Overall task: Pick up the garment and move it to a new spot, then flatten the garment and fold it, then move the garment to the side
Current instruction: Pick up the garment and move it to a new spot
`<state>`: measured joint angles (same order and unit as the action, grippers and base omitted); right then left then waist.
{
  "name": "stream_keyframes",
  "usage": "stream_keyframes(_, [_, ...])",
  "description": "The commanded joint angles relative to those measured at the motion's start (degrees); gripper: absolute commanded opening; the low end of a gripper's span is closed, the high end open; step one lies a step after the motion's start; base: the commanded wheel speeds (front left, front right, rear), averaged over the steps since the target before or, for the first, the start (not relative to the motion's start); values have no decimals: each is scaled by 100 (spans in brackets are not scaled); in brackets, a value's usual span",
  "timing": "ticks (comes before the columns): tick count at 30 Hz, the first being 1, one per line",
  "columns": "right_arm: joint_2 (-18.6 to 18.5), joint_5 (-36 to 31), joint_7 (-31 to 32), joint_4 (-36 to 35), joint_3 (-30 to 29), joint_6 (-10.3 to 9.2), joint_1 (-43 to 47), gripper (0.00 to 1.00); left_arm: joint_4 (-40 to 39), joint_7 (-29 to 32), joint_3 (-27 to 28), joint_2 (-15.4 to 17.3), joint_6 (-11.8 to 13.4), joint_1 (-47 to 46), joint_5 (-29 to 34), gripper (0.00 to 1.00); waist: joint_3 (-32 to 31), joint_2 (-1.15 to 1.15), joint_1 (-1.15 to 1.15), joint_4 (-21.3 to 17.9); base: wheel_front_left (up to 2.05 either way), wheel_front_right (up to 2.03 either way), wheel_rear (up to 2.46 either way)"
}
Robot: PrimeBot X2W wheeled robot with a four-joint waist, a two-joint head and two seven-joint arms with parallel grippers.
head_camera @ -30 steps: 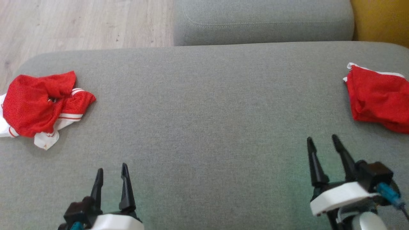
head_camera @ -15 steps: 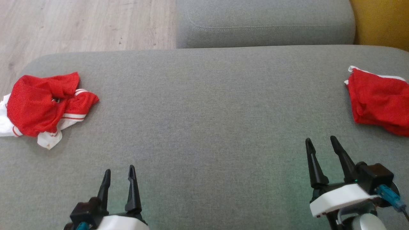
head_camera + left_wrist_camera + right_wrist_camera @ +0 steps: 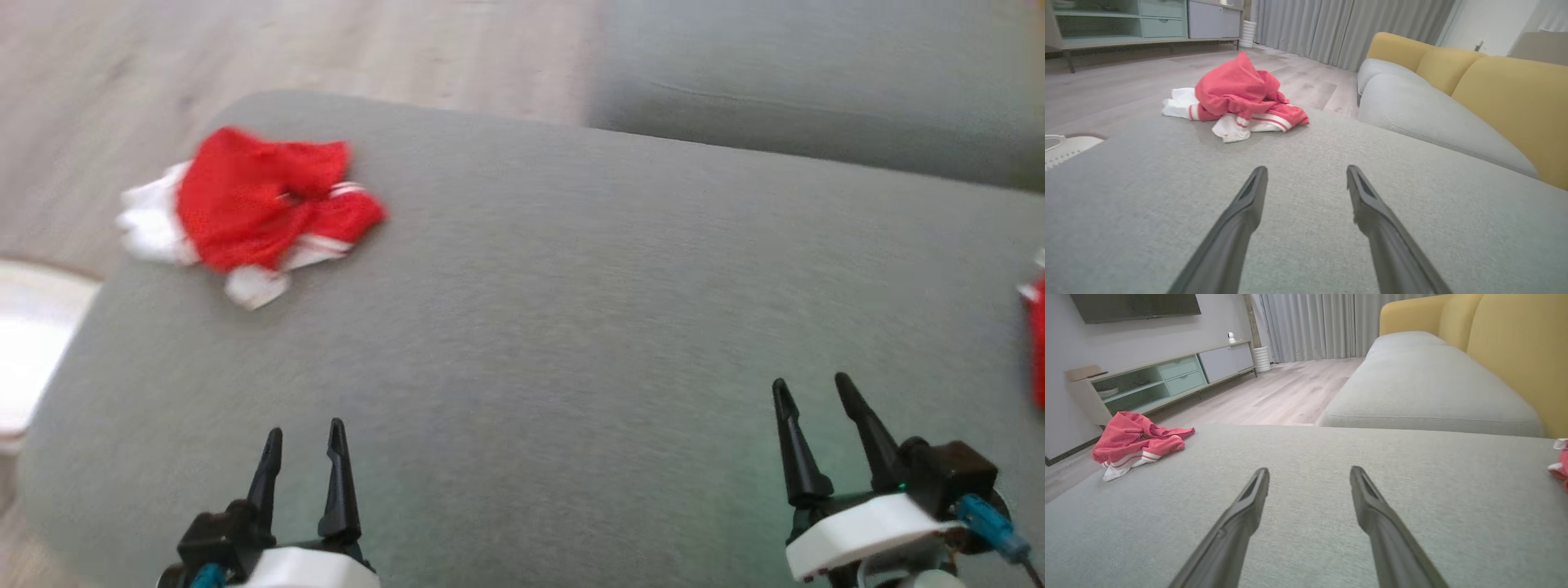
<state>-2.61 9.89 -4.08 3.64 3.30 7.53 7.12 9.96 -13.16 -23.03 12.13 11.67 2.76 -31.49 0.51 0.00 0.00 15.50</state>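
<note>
A crumpled red and white garment [image 3: 253,208] lies near the far left corner of the grey sofa cushion [image 3: 571,310]; it also appears as the garment [image 3: 1237,98] ahead of my left fingers and the garment [image 3: 1137,441] at the left of the right wrist view. My left gripper [image 3: 304,445] hovers open over the cushion's near left, well short of the garment. My right gripper [image 3: 812,396] stands open at the near right, nothing between its fingers. A second red garment [image 3: 1035,347] peeks in at the right edge, also seen as the red garment [image 3: 1560,463].
Another grey seat cushion [image 3: 816,90] and yellow backrests [image 3: 1511,94] lie beyond. A white object [image 3: 33,343] sits on the wooden floor [image 3: 286,41] left of the cushion. A low cabinet [image 3: 1159,379] stands across the room.
The camera has turned left: the whole head view shifted right, bringing the crumpled garment toward the middle and pushing the right garment nearly out. Both grippers stay open and keep their places in the frame.
</note>
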Motion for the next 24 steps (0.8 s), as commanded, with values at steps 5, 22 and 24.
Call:
stream_keyframes(5, [-27,81,-40,-202,264,-4,-95,100,-301,0,241,132,67,-159,12,100,-41,0,0,1222,0,0,0])
stream_keyframes(22, [-27,-169,153,-313,712,-4,-635,100,-711,-149,713,143,250,112,-43,100,366,0,0,1572,0,0,0])
stream_keyframes(24, [-27,-247,194,-434,618,-4,-699,100,-797,-153,831,242,251,3,-32,100,440,0,0,1571,0,0,0])
